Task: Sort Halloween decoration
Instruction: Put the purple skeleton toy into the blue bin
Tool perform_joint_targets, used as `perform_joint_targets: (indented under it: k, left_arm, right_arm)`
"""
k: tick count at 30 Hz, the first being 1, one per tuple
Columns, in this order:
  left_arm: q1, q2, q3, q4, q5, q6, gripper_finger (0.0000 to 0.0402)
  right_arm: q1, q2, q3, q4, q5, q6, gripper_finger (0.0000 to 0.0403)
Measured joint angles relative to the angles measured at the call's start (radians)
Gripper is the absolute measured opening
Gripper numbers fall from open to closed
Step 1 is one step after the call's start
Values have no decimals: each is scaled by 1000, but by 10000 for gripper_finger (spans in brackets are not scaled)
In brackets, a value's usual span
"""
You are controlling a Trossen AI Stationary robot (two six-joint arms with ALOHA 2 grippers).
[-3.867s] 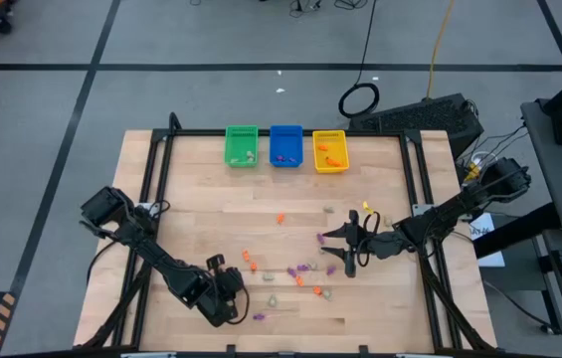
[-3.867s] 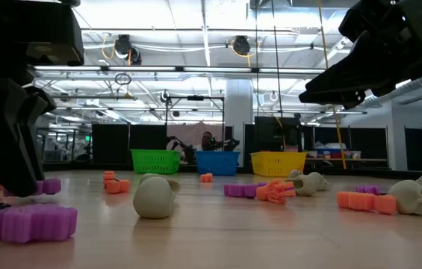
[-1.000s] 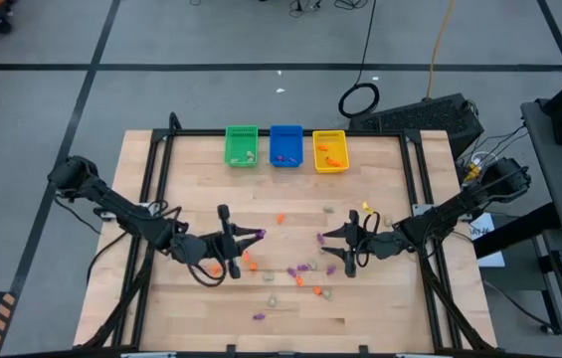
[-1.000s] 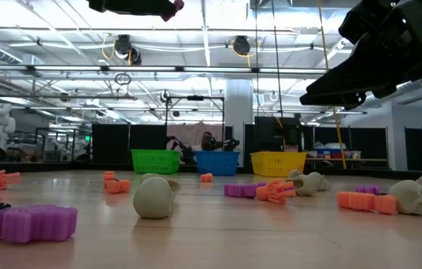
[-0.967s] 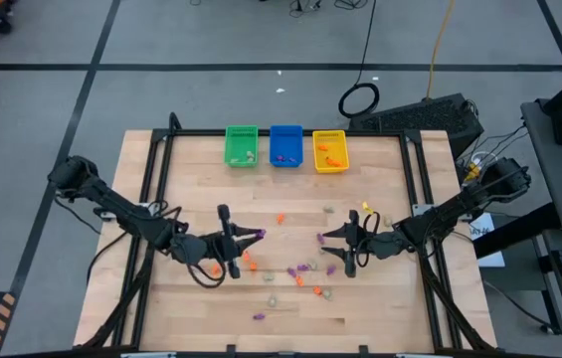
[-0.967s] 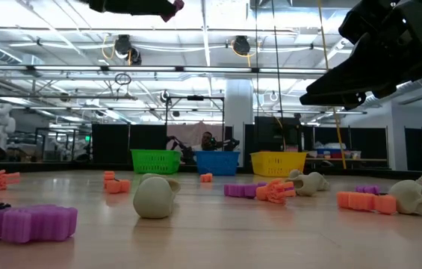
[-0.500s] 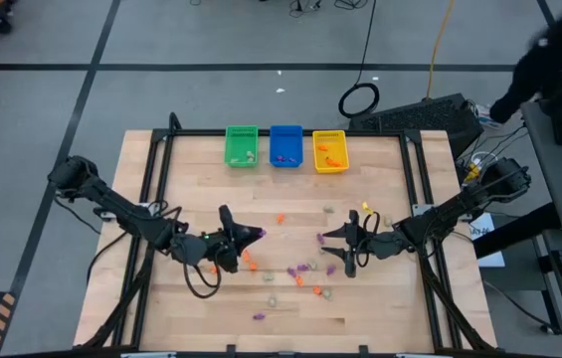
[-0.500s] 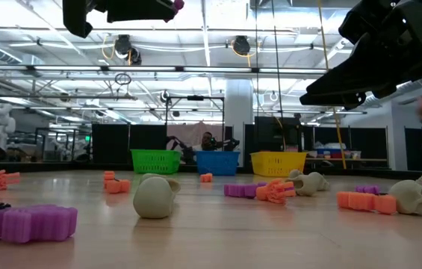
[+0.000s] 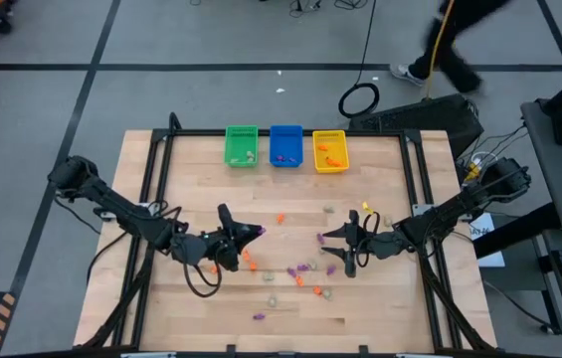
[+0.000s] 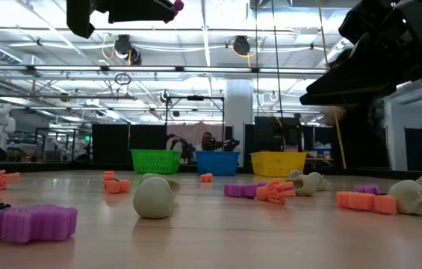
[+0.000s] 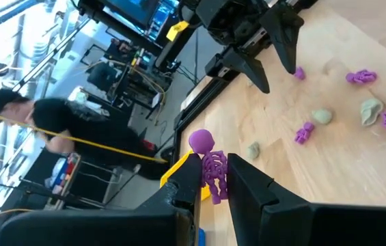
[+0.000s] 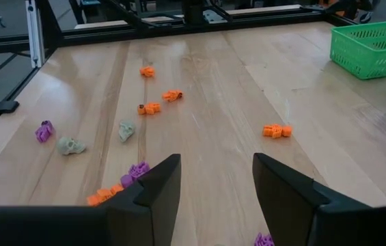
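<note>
The left gripper (image 9: 255,232) hung above the middle-left of the wooden table (image 9: 191,169), its fingers (image 11: 251,183) pinched on a small purple skeleton figure (image 11: 210,166), which stood upright between them in the left wrist view and showed as a purple tip high in the low view (image 10: 172,7). Below and beside that gripper, orange trinkets (image 9: 249,263) lay scattered on the boards. At the far edge of the table stood three small bins in a row, touching or nearly so: a green bin (image 9: 242,146), a blue bin (image 9: 285,145) and a yellow bin (image 9: 329,151), each with a few pieces inside. Toward the middle of the table lay more loose decorations: several orange pieces (image 9: 281,217), purple pieces (image 9: 303,268), and pale skulls (image 9: 271,298) near the front edge, with one purple trinket (image 9: 258,317) closest to the front. In the low view a pale skull (image 10: 156,196) sat in the foreground beside a purple block-like piece (image 10: 25,223). The right gripper (image 9: 324,247) hovered over the middle-right of the table with its fingers (image 12: 157,184) spread apart and nothing between them. Beyond the table's far right corner a person (image 9: 452,40) was walking across the floor.
</note>
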Motion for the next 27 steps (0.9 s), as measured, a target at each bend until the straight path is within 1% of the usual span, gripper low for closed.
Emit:
perform_joint_targets:
  k: [6,10,27]
  left_arm:
    - [0,0,0,0,0,-20,51]
    - [0,0,0,0,15,-152,51]
    - [0,0,0,0,19,-653,51]
  right_arm:
    - [0,0,0,0,0,1,169]
    - [0,0,0,0,0,2,169]
    - [0,0,0,0,0,3,169]
